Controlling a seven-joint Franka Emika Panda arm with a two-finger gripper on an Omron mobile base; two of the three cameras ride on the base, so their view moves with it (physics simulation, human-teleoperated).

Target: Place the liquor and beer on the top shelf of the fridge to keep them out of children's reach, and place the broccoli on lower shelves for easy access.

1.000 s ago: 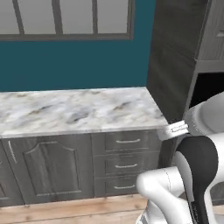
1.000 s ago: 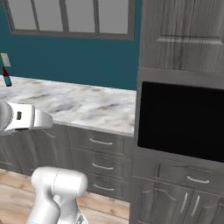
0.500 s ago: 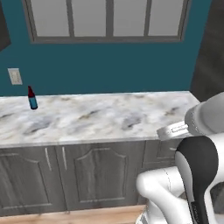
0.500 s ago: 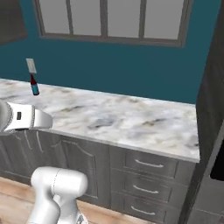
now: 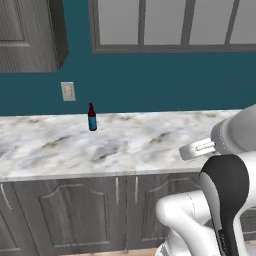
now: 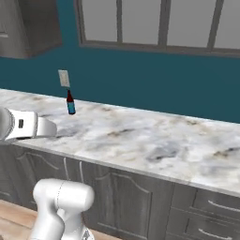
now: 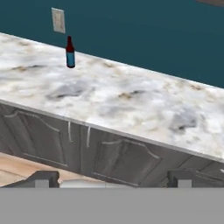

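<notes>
The beer (image 5: 92,118) is a small dark red-brown bottle with a blue label band. It stands upright near the back of the marble counter (image 5: 130,145), just right of a wall outlet. It also appears as the beer (image 6: 70,103) and the beer (image 7: 70,53). My gripper (image 7: 113,179) is open with nothing between its fingertips (image 7: 41,178). It hangs in front of the counter's front edge, well short of the bottle. The liquor, the broccoli and the fridge with its shelves are out of view.
Grey cabinet doors (image 5: 65,215) and drawers (image 6: 206,211) run under the counter. A wall outlet (image 5: 67,91) sits on the teal wall below a window (image 5: 170,22). A dark upper cabinet (image 5: 27,35) hangs at the left. Wooden floor (image 7: 17,168) lies below.
The whole picture has shifted: the base has driven left along the counter. The tall cabinet and black oven front left the views, and the beer came in and drew nearer. The gripper stays open.
</notes>
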